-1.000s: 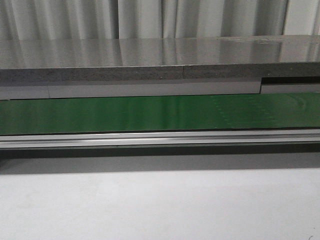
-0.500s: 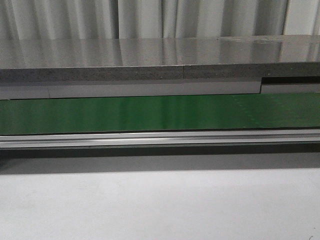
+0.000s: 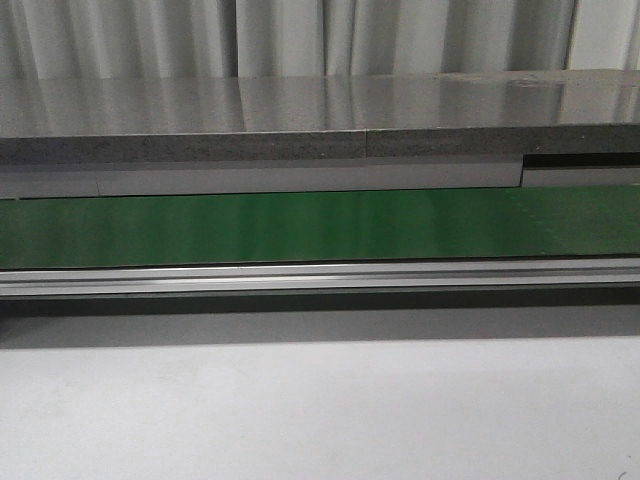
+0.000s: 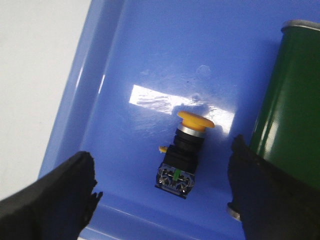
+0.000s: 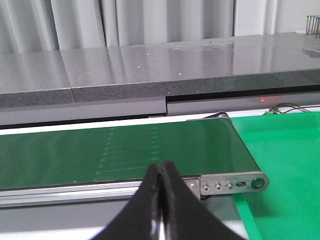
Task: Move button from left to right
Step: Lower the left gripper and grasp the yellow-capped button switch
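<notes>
- Spread wide, my left gripper point(image 4: 162, 200) hangs over the blue tray point(image 4: 100, 85), one black finger point(image 4: 47, 197) on each side of the view and nothing between them.
- Below that gap lies the button point(image 4: 184, 150), tipped on its side on the tray floor: yellow-orange cap point(image 4: 196, 119) toward the tray's middle, black body with a small green mark nearer my fingers. It touches neither finger.
- Just beside the tray, the rounded end of the green conveyor belt point(image 4: 292, 110) shows in the left wrist view.
- On the other side, my right gripper point(image 5: 161, 200) has its fingers pressed together, holding nothing, and points at the far end of the conveyor, where a green mat point(image 5: 285, 165) lies beside the roller.
- From the front view, the belt point(image 3: 320, 228) carries nothing, and neither arm appears there.
- As I judge it, the task has barely begun: the button is not yet grasped. Descending, closing, lifting and getting it to the right side all remain.
</notes>
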You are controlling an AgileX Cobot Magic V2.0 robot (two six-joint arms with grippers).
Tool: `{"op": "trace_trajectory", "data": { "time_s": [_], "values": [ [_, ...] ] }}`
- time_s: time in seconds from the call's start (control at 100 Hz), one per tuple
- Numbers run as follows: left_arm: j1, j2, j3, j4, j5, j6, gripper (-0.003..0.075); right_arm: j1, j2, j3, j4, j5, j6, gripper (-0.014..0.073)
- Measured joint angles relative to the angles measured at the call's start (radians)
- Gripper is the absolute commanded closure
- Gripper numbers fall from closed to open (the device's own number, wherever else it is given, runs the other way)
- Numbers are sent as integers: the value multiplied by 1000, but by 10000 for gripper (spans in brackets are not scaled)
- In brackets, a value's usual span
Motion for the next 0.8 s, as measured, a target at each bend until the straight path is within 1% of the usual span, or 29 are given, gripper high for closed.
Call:
{"op": "trace_trajectory", "data": {
  "time_s": [0.16, 0.29, 0.47, 0.59, 0.67, 0.8],
  "values": [
    [0, 98, -27, -10, 8, 12, 178, 0, 0, 0, 0, 0, 0, 660],
    [19, 157, -36, -38, 12, 32, 178, 0, 0, 0, 0, 0, 0, 660],
    [77, 200, -36, -123, 8, 79, 178, 0, 0, 0, 0, 0, 0, 660],
    [111, 215, -36, -214, 0, 141, 178, 0, 0, 0, 0, 0, 0, 660],
    [119, 224, -37, -259, -5, 174, 178, 0, 0, 0, 0, 0, 0, 660],
    [119, 240, -39, -281, -9, 190, 178, 0, 0, 0, 0, 0, 0, 660]
  ]
}}
